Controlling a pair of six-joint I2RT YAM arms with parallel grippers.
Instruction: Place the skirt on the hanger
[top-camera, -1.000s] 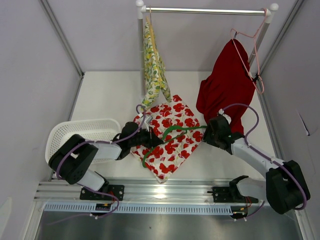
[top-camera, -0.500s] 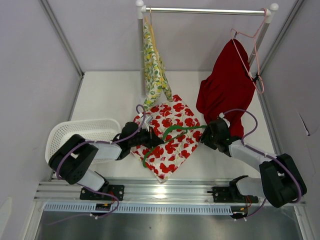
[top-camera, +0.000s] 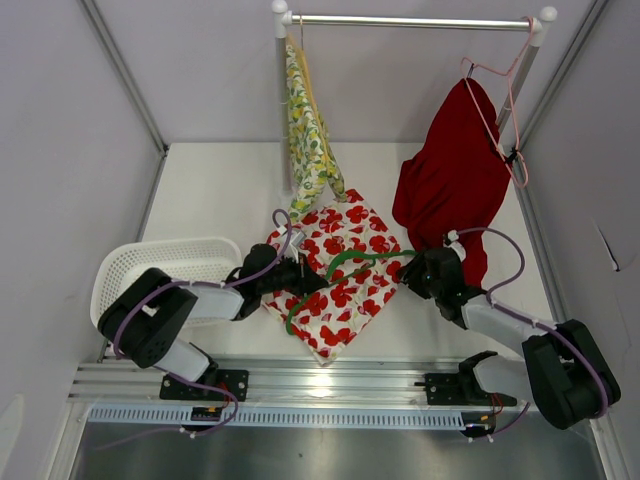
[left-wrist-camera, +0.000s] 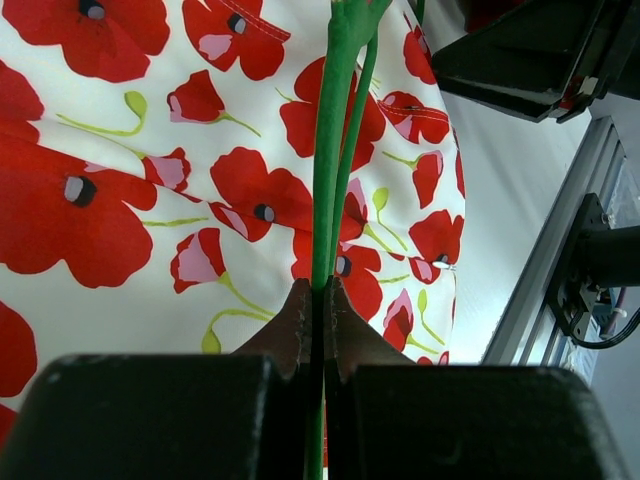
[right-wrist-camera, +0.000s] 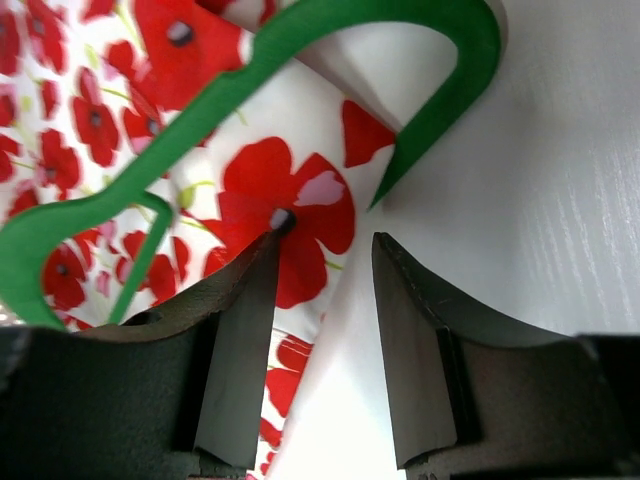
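The skirt (top-camera: 340, 280), white with red poppies, lies folded flat on the table. A green hanger (top-camera: 345, 268) lies across it, its right end reaching past the skirt's right edge. My left gripper (top-camera: 308, 285) is shut on the hanger's thin bar (left-wrist-camera: 330, 180) over the skirt (left-wrist-camera: 150, 200). My right gripper (top-camera: 408, 278) is open at the skirt's right edge (right-wrist-camera: 300, 220), one finger over the cloth, the other over bare table, just below the hanger's end.
A white basket (top-camera: 150, 265) stands at the left. A rail (top-camera: 410, 20) at the back holds a yellow floral garment (top-camera: 305, 130) and a red garment (top-camera: 450, 170) on a pink hanger (top-camera: 505, 90). The metal frame edge (left-wrist-camera: 560, 260) is near.
My right gripper has moved left and nearer to the skirt's right edge by the hanger's end. The left gripper and hanger have hardly moved.
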